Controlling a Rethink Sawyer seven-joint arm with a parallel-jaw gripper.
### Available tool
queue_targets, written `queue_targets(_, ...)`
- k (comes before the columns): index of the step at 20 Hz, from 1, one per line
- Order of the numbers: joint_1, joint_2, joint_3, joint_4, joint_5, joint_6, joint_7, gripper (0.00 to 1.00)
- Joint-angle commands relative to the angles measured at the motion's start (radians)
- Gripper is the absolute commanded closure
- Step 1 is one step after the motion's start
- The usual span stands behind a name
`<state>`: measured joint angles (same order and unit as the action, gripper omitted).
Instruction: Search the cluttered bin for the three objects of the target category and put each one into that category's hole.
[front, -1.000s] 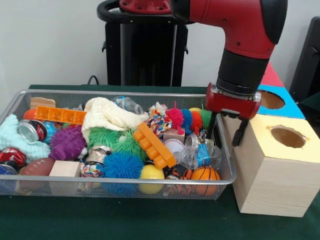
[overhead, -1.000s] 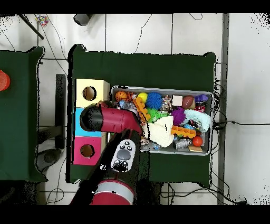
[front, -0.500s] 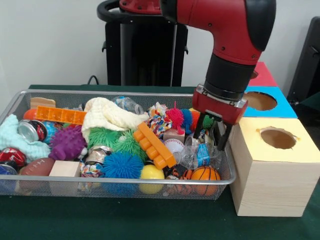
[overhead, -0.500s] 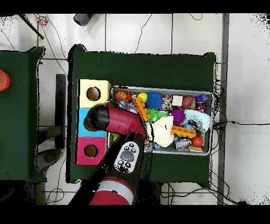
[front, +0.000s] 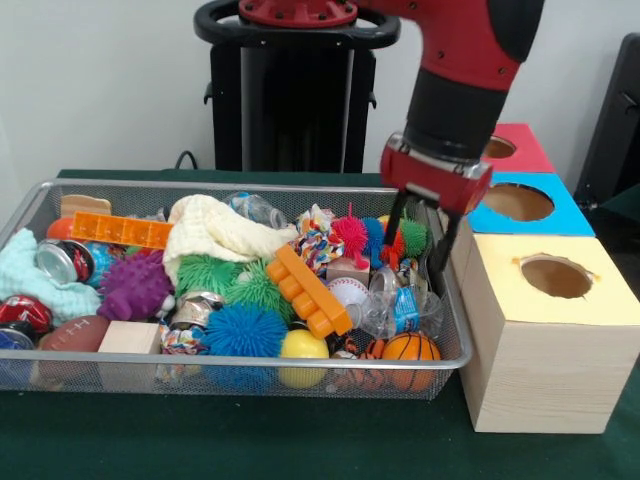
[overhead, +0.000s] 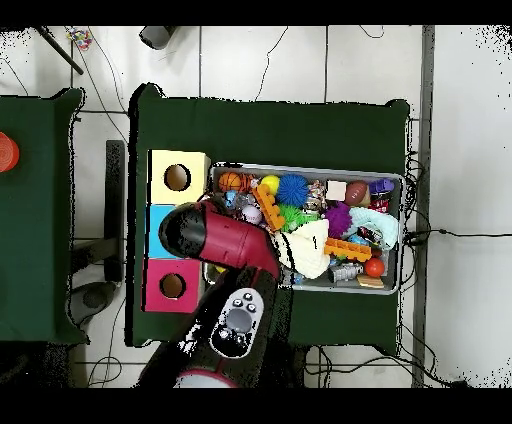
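The wire mesh bin (front: 250, 368) is full of toys; it also shows in the overhead view (overhead: 300, 168). A wrinkly clear bottle with a blue label (front: 396, 308) lies at the bin's right end, near the front. Another clear bottle (front: 256, 209) lies at the back behind a white cloth (front: 215, 232). No third bottle shows. My gripper (front: 412, 262) is open and empty. It hangs over the bin's right end, just above and behind the labelled bottle, among spiky balls. In the overhead view the arm (overhead: 222, 238) hides the gripper.
Three boxes with round holes stand right of the bin: yellow top (front: 555, 277), blue (front: 525, 200), red (front: 512, 148). An orange block (front: 308, 290), a dented can (front: 62, 262), a blue spiky ball (front: 245, 330) and a small basketball (front: 410, 348) crowd the bin.
My gripper has moved from the yellow box's edge leftwards into the space over the bin's right end, staying open. The things in the bin have not moved.
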<state>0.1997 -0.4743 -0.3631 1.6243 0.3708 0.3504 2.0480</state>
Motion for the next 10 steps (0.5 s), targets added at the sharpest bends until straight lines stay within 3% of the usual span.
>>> queue_targets(1,0.098,-0.052,-0.057,0.108,0.123,0.128,0.426,0.0)
queue_targets(6,0.152,-0.021,-0.159,0.117,0.162,0.202,0.524,0.0)
queue_targets(10,0.124,0.006,-0.132,0.162,0.201,0.116,0.543,0.0)
